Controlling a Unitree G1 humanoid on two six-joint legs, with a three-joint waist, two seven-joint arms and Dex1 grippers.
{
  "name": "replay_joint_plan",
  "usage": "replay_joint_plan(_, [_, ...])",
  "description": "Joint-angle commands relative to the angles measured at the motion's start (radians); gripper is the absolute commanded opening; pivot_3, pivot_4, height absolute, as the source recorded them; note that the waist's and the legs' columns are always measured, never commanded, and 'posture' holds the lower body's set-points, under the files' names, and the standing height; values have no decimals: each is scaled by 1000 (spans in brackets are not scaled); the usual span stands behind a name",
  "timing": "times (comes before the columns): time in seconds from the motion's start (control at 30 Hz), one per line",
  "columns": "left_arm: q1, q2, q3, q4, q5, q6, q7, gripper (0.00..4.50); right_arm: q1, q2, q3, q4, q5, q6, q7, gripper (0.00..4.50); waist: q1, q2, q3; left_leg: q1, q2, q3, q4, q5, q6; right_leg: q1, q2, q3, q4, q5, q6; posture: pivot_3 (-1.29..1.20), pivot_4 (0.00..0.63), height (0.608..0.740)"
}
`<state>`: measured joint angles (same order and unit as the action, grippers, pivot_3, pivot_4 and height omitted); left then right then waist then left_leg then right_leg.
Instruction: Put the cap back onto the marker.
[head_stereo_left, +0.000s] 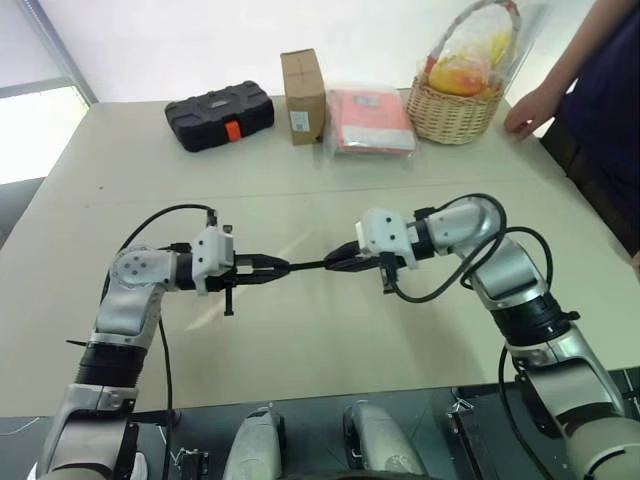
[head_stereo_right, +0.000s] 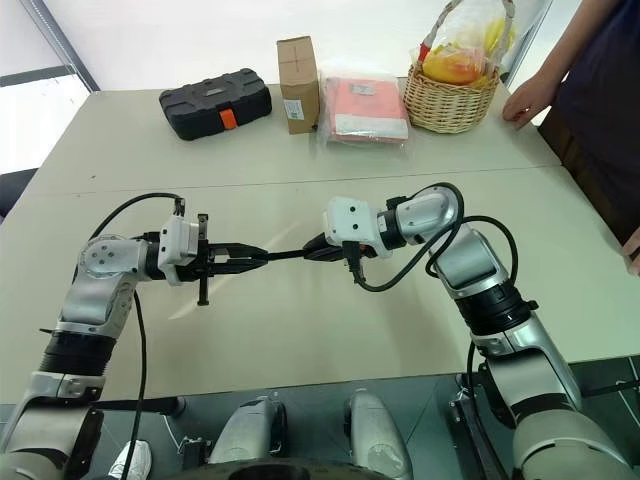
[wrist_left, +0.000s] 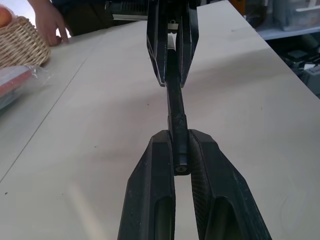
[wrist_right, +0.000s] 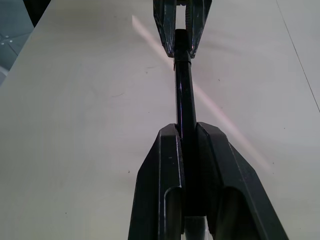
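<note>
Above the table's middle, my two grippers face each other with the marker (head_stereo_left: 308, 265) stretched level between them. My right gripper (head_stereo_left: 333, 262) is shut on the marker's black shaft (wrist_right: 183, 90). My left gripper (head_stereo_left: 283, 267) is shut on the cap (wrist_left: 178, 145), a short black cylinder between its fingertips. The cap sits in line with the marker's end and appears joined to it (wrist_right: 182, 42). In the left wrist view the right gripper (wrist_left: 171, 80) shows at the far end of the marker.
At the table's far side stand a black case (head_stereo_left: 220, 114), a cardboard box (head_stereo_left: 302, 95), a red packet in plastic (head_stereo_left: 370, 120) and a wicker basket (head_stereo_left: 455, 105) with fruit. A person's hand (head_stereo_left: 525, 118) rests on the far right edge of the beige table (head_stereo_left: 300, 350).
</note>
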<state>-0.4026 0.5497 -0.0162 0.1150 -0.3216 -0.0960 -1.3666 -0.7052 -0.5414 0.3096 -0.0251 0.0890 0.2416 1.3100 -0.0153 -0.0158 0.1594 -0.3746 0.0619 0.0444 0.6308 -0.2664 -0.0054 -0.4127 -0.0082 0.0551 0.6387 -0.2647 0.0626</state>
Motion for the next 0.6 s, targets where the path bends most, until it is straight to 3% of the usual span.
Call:
replay_joint_plan(0.03, [-41, -13, -34, -78, -5, -8, 24, 0, -20, 50, 42, -33, 25, -23, 4, 57, 0, 0, 0, 0, 0, 0, 0, 0, 0, 0, 0, 0, 0, 0, 0, 0, 150, 740])
replay_joint_plan(0.13, [-39, -6, -32, -85, -2, 9, 43, 0, -23, 45, 32, -17, 20, -29, 3, 57, 0, 0, 0, 0, 0, 0, 0, 0, 0, 0, 0, 0, 0, 0, 0, 0, 150, 740])
replay_joint_plan(0.3, [-24, 1, -24, -102, 12, 9, 91, 2321, -30, 28, 15, 18, 15, -47, 6, 0, 0, 0, 0, 0, 0, 0, 0, 0, 0, 0, 0, 0, 0, 0, 0, 0, 150, 740])
replay_joint_plan(0.43, [8, 26, -16, -134, -3, 33, 116, 4466, -34, 8, 3, 45, 15, -61, 4, 0, -1, 0, 0, 0, 0, 0, 0, 0, 0, 0, 0, 0, 1, 0, 0, 0, 150, 740])
replay_joint_plan(0.6, [72, 69, 30, -201, -41, 93, 167, 4466, -27, -38, -39, 97, 11, -74, -28, 0, -2, 0, 0, 0, 0, 0, 0, 0, 0, 0, 0, 0, 1, 0, 0, 0, 150, 740])
